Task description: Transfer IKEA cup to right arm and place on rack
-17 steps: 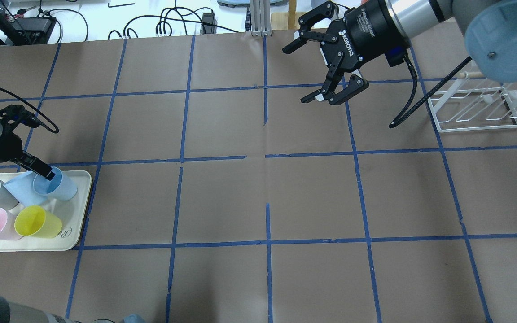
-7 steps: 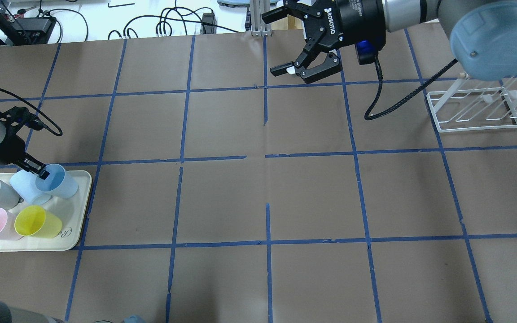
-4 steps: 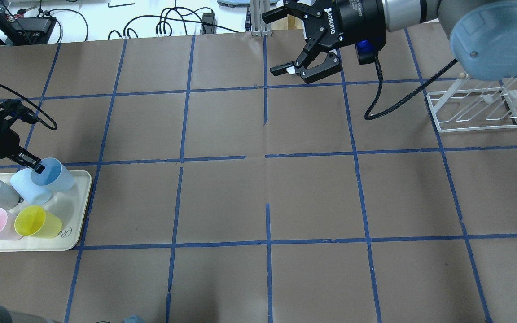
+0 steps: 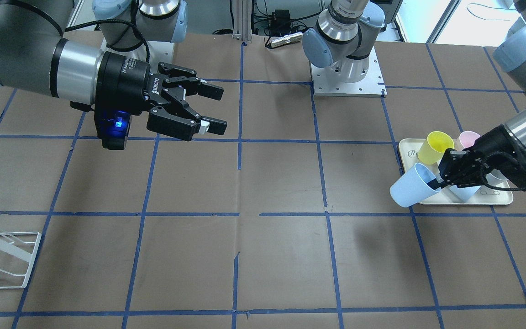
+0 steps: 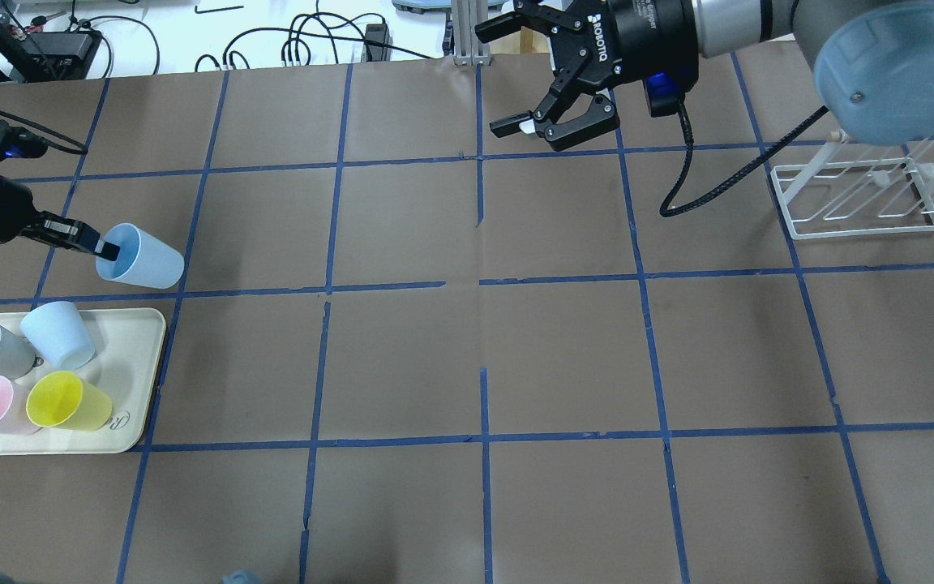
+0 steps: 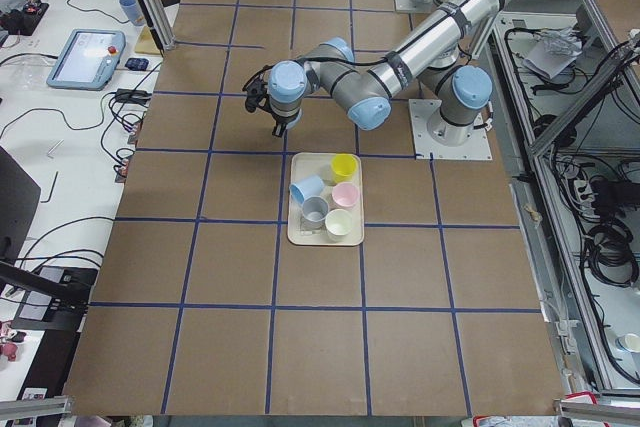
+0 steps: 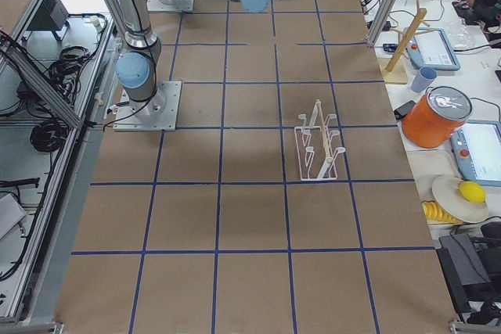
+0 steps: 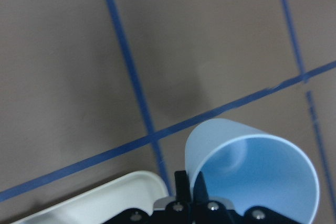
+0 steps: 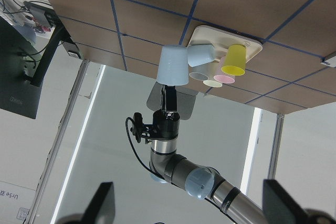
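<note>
1. My left claw (image 5: pixel 102 247) is pinched on the rim of the IKEA cup (image 5: pixel 143 259), 1 finger inside, holding it up off the table (image 5: pixel 402 365), just beside the cream tray (image 5: pixel 133 380).
2. Cup's tipped way over: mouth toward my left claw, base toward the table's middle.
3. Matte pale-blue plastic, smooth taper.
4. Right claw (image 5: pixel 499 77) hangs wide open, well apart.

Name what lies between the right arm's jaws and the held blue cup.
Nothing: the overhead view shows only bare table and tape lines between the right arm's jaws and the IKEA cup.
</note>
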`<state>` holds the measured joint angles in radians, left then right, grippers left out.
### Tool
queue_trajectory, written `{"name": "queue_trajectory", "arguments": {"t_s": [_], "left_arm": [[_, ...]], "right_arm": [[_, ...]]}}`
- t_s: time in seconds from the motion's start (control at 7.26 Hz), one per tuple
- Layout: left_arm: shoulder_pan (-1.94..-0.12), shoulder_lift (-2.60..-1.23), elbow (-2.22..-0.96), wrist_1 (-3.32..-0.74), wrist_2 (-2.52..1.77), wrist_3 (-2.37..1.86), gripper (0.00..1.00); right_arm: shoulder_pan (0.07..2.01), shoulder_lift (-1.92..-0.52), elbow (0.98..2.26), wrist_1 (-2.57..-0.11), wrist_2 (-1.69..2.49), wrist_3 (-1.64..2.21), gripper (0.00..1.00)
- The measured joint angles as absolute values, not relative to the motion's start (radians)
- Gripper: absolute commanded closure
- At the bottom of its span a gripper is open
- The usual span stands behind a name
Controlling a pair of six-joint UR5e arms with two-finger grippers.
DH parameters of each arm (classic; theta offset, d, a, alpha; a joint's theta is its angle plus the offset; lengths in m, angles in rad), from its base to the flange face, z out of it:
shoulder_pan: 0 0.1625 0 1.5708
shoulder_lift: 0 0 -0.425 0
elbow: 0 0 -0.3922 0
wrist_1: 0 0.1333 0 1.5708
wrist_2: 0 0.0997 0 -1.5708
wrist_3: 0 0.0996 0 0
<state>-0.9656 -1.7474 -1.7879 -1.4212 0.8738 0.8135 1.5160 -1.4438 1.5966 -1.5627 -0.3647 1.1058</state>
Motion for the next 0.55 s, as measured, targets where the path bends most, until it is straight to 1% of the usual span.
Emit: {"name": "queue_trajectory", "arguments": {"t_s": [0.28,0.55], "left_arm": [[-1.022,-1.707,-1.835,-1.528,0.481,0.686,1.0],[-1.12,-1.678,-1.886,-1.524,0.216,0.576,1.0]], "right_arm": [[1.514,-1.444,1.597,-1.562,-0.358,1.144,0.0],[1.52,-1.447,1.603,-1.56,-0.356,1.191,0.0]]}}
